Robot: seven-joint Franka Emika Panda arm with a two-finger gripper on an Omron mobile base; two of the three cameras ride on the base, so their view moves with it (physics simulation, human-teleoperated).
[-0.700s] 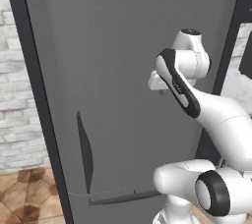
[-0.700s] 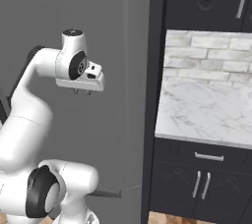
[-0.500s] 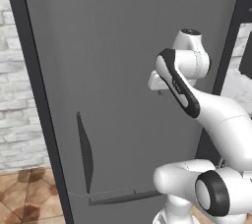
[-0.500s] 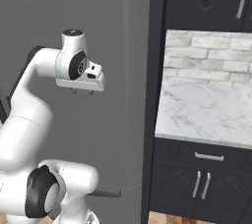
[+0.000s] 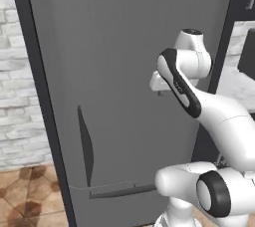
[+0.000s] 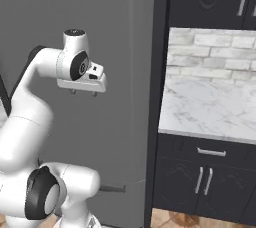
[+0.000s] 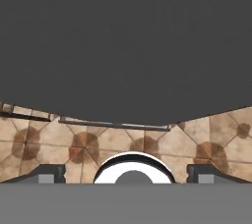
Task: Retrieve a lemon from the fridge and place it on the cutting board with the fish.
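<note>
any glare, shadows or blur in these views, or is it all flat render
Left base view: the fridge door is flatly lit, no glare, with only faint vertical shading. Right base view: the marble counter looks soft and slightly blurred. Hand view: the door is one featureless dark mass, the floor tiles sharper, the open gripper at the bottom edge.

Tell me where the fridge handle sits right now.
In the left base view the handle runs down the lower left of the closed fridge door, left of the arm.
</note>
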